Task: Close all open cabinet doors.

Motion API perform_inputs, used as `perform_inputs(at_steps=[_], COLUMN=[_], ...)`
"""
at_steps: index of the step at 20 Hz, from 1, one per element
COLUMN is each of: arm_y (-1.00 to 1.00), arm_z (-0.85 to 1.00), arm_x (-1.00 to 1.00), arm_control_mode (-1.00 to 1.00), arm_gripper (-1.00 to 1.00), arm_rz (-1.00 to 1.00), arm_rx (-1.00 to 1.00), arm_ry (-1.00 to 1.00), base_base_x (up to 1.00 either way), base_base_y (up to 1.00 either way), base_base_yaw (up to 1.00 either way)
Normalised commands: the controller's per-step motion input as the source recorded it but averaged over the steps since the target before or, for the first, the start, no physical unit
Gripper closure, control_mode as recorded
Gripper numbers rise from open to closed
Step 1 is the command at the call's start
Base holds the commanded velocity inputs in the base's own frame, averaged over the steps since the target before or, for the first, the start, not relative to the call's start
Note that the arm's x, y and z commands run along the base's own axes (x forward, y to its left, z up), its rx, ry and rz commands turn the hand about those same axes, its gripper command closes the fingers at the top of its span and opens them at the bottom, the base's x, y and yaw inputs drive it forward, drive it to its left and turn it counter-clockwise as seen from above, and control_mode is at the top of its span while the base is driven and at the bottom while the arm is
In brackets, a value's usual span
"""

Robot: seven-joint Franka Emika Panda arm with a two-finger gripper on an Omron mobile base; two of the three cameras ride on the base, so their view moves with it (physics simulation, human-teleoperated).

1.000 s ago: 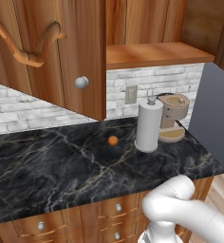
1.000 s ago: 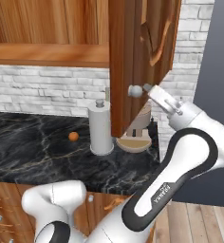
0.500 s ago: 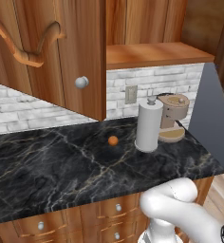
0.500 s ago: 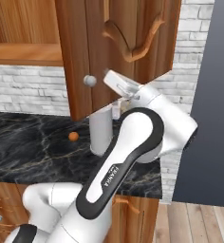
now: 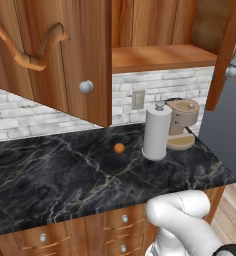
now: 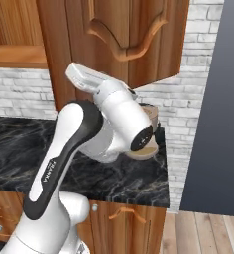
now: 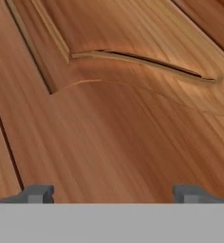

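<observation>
Up close, just reddish-brown wood: right cabinet door right in front of the gripper, arch carving curving over the upper part of the panel, both dark fingertips spread wide at the bottom edge with nothing between them, so released, not gripping anything. Can't tell if those tips are actually touching the door or just short of it. From the right base view, same door hanging above the arm's wrist, swung only partway toward the cabinet. Seen from the left base side, that door edge-on at the far right, still standing out from the cabinet, round silver knob poking out beside it. Left of that door, an open shelf, then the left cabinet door swung out wide over the counter, own knob near its lower corner. Below the right door on the black marble counter: wooden coffee machine against the brick wall, white paper towel roll just beside it, small orange ball a bit further left. Wall outlet on the bricks behind the roll.
</observation>
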Motion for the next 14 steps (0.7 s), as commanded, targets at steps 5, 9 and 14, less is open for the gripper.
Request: perform_inputs(at_steps=[5, 9, 14], arm_y=[0.60, 0.16, 0.00], arm_z=[0.07, 0.15, 0.33], arm_x=[0.45, 0.75, 0.85], arm_control_mode=[-1.00, -1.00, -1.00], arm_gripper=[-1.00, -1.00, -1.00], arm_rz=[-0.20, -0.18, -0.13], arm_rx=[0.00, 0.02, 0.05], arm_ry=[0.03, 0.10, 0.15], base_base_x=[0.00, 0.00, 0.00], base_base_y=[0.00, 0.00, 0.00], base_base_yaw=[0.00, 0.00, 0.00])
